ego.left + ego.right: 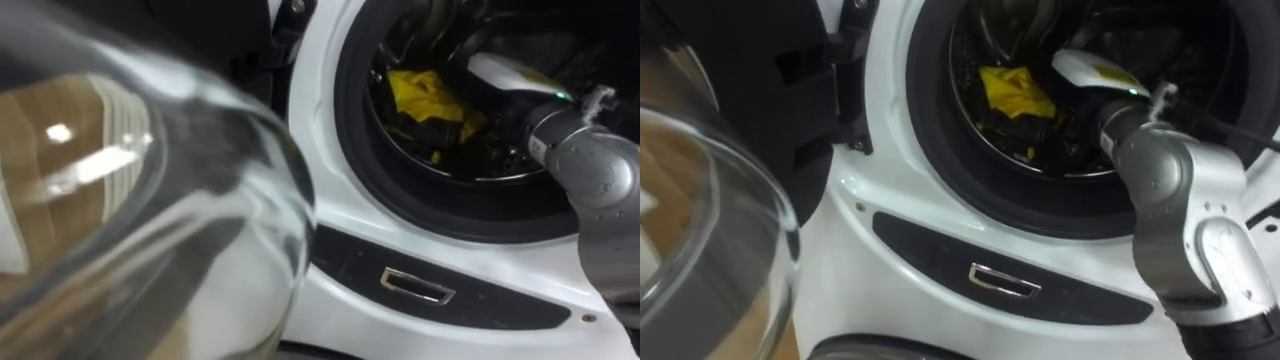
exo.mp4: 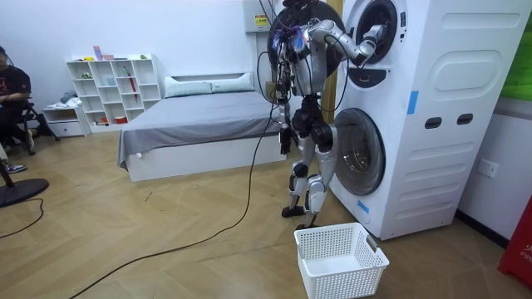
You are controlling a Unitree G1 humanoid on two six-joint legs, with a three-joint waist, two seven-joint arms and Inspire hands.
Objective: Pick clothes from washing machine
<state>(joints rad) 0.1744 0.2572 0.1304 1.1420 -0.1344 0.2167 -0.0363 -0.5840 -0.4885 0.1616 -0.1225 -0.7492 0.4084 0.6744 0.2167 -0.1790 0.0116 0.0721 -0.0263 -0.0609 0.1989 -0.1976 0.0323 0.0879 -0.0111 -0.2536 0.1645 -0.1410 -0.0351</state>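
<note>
Head cam, L to R:

- Glass door [image 1: 150,200] of the washing machine [image 1: 890,200] stands swung open at far L, close to the lens. Floor shows through the glass.
- Dark hinge [image 1: 845,90] fixes the door to the white front, just L of the drum opening.
- Dark strip below the opening carries a metal-edged recess [image 1: 1005,282].
- Drum open. Yellow cloth [image 1: 1015,92] lies crumpled inside, toward the back and L of centre. Dark items sit under and beside it, poss. more clothing; view too dim to confirm.
- Right hand [image 1: 1090,70] is inside the drum, just R of the yellow cloth, white back uppermost, with a green light lit near the wrist. Fingers point into the dark interior and are hidden. They are spread open; cannot tell whether touching the cloth.
- R forearm enters from lower R, across the door seal.

Room cam, L to R:

- Person [image 2: 10,91] seated at the far L edge, well apart from the work.
- White shelf unit [image 2: 112,87] against the wall, then a bed [image 2: 199,124] w/ grey cover.
- Robot stands upright facing a stack of two machines, R arm raised into the upper opening.
- White basket [image 2: 332,266] on the floor near its feet, in front of the lower machine.
</note>
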